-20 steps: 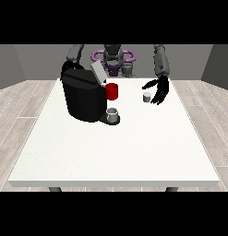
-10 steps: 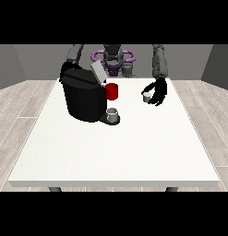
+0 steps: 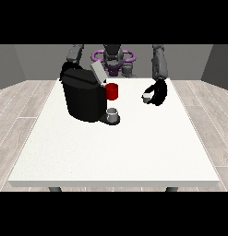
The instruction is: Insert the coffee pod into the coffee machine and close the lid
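Note:
The black coffee machine stands on the table's left half, with its grey lid tilted up and open. A small white coffee pod sits in the hand at the view's right, whose fingers curl round it, still on the table and well to the right of the machine. The hand at the view's left is behind the machine's top left corner and mostly hidden.
The machine's red pod holder juts from its front. A small grey cup sits on the machine's drip base. The white table stretches wide towards the camera.
The fingers of the hand at the view's right have drawn in round the pod. The machine, its lid and the other arm have not moved.

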Available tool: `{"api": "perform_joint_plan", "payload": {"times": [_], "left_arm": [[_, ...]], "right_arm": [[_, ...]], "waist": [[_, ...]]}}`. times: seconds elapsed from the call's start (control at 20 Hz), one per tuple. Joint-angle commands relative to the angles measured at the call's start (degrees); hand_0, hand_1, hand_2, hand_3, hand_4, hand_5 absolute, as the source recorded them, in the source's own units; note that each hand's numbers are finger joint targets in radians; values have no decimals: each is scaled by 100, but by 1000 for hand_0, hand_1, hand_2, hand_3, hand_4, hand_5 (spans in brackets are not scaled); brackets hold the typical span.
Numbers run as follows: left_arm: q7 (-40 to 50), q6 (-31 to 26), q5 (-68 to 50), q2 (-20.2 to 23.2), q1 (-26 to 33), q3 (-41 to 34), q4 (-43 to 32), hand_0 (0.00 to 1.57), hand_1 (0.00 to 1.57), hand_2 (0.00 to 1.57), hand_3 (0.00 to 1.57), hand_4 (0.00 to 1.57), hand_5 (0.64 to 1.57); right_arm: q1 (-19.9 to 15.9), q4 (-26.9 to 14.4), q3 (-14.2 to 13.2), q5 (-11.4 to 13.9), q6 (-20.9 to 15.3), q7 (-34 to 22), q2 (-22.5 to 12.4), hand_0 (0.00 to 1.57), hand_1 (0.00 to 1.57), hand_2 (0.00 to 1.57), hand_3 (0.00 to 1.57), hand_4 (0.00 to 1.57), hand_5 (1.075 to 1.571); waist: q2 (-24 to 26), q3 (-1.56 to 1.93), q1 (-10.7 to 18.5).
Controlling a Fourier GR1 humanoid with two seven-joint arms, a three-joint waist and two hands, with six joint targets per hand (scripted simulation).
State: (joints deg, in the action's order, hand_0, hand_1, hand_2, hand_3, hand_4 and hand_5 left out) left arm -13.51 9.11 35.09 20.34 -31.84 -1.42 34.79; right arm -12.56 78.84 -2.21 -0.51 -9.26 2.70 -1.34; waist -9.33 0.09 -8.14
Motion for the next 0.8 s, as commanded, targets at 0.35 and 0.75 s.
{"api": "perform_joint_plan", "payload": {"times": [0.35,0.75], "left_arm": [[-366,-593,189,41,-523,185,234,1468,1468,1468,1414,607,1571],[-213,-1156,57,20,-890,95,495,1243,1243,1327,1315,535,1571]], "right_arm": [[-173,-733,-441,-269,7,362,-73,0,0,0,0,429,1571],[173,-779,-205,-175,159,232,-77,0,0,0,0,468,1571]], "waist": [[168,-5,330],[654,-8,208]]}}
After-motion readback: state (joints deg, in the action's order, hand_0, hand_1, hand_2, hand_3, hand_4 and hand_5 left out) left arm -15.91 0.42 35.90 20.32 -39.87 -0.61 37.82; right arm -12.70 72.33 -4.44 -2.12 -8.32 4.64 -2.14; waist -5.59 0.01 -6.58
